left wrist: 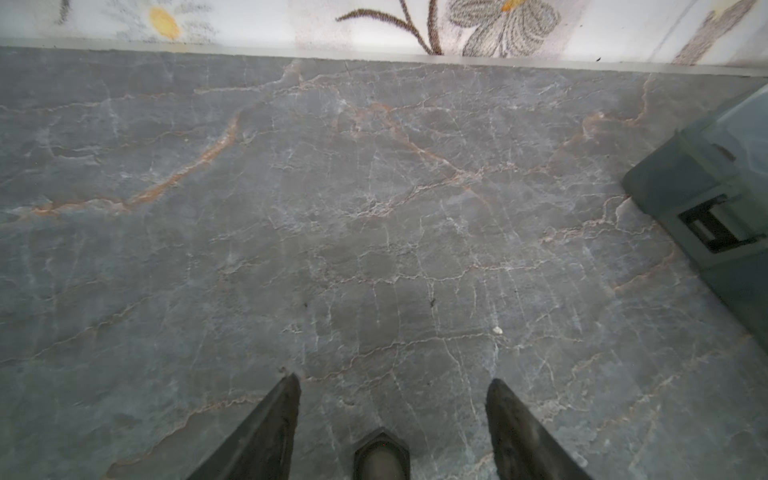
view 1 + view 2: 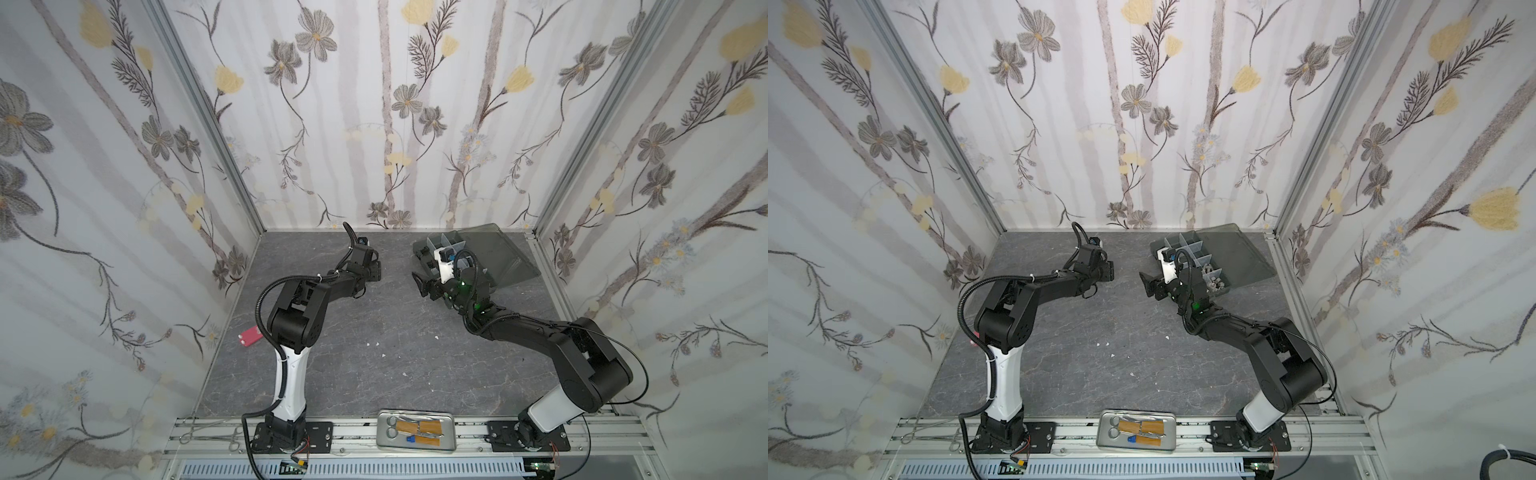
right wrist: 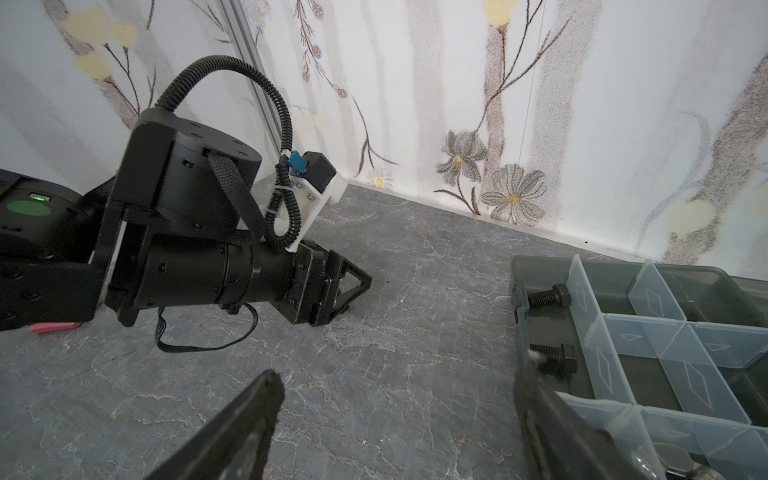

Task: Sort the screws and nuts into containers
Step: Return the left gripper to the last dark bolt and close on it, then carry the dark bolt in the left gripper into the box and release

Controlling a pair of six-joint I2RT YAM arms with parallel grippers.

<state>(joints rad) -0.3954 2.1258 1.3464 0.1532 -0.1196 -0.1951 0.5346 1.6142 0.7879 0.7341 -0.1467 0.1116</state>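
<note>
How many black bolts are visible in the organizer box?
2, both along the organizer box's outer wall: one black bolt farther from the robot, the other nearer. More may be hidden in covered cells.

The counter (image 2: 374, 332) is a matt grey surface that looks like stone, crossed by fine white and rust-coloured veins. Near its far right corner sits a box (image 3: 536, 270) of smoky, see-through plastic with a slight gloss. Its dividers (image 3: 582, 299) are pale frosted plastic. In its cells lie bolts (image 3: 547, 297) of dull black metal with rough threads, and nuts (image 2: 1214, 282) of shiny silver metal. Just past the counter's front edge is a tray (image 2: 448, 432) of smooth silver metal. The walls (image 2: 353, 124) look like matt flowered cloth or paper. The left pincer (image 1: 392, 380) has matt black fingers (image 1: 270, 428), scuffed and dusty.
</note>
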